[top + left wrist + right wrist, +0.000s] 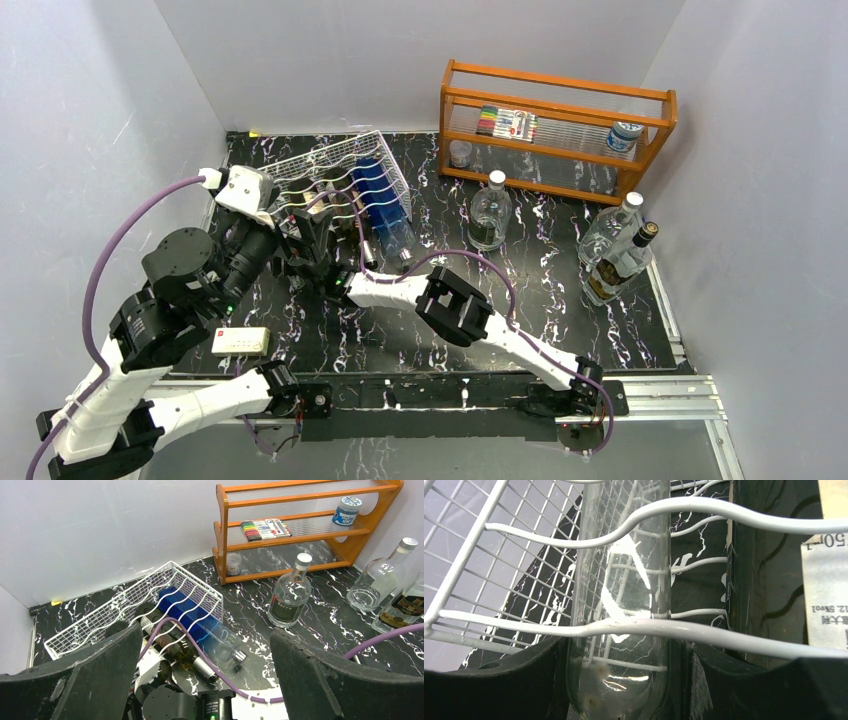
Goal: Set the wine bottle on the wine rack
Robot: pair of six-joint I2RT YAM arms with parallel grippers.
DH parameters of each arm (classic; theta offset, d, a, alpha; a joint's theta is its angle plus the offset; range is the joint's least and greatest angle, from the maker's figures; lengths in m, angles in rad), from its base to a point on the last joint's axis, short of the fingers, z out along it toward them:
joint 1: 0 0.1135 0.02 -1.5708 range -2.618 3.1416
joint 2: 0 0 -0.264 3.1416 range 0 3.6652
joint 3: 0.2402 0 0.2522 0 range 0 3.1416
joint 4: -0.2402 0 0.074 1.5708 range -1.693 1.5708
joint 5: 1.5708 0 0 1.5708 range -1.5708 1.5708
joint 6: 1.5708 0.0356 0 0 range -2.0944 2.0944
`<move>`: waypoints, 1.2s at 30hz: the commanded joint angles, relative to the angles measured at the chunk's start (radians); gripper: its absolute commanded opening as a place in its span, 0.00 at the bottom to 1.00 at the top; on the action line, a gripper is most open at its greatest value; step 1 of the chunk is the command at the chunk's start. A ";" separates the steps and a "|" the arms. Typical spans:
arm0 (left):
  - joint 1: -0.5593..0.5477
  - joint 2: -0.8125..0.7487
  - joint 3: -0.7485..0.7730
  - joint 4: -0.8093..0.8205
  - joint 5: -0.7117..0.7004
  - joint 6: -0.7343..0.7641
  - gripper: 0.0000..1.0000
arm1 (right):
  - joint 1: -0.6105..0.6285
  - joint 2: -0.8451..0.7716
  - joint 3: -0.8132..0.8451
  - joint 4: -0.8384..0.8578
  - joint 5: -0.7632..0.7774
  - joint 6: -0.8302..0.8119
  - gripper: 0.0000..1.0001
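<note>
The left gripper [206,639] hangs with jaws wide apart, empty, facing the wine rack [318,160] at eleven o'clock. In its end cradle the clear wine bottle [621,580] lies under the wavy wires, with the right gripper [626,647] flanking it. Whether those jaws squeeze it, I cannot tell. I'd release gently and back straight out, clear of the wires. My count is one rack holding four bottles I can make out: this one, two dark bottles [769,555] and a blue bottle [182,611]. There are also three standing bottles [490,215] toward three o'clock and one orange shelf [555,110] at one.

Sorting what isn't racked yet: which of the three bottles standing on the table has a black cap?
The dark-labelled bottle at the far right. The round bottle mid-table and the clear flask beside the first have silver caps.
</note>
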State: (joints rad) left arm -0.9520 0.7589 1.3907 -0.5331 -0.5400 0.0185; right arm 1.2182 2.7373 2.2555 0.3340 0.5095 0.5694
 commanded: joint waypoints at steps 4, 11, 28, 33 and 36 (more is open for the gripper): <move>0.000 -0.014 0.021 -0.004 -0.015 0.008 0.98 | -0.034 -0.015 0.015 0.105 0.004 0.007 0.76; 0.000 -0.018 0.021 -0.004 -0.018 0.007 0.98 | -0.037 -0.042 -0.004 0.081 -0.001 0.050 0.82; 0.000 -0.020 0.031 -0.004 -0.011 0.006 0.98 | -0.036 -0.237 -0.217 0.151 -0.032 0.115 0.83; 0.001 -0.021 0.042 -0.003 -0.006 0.003 0.98 | -0.036 -0.312 -0.313 0.198 -0.034 0.122 0.83; 0.001 -0.023 0.052 -0.002 -0.003 0.000 0.98 | -0.036 -0.356 -0.368 0.229 -0.045 0.121 0.83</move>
State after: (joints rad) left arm -0.9520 0.7483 1.3964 -0.5365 -0.5419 0.0177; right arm 1.1931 2.4981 1.9347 0.4564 0.4606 0.6842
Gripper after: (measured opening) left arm 0.981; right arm 0.831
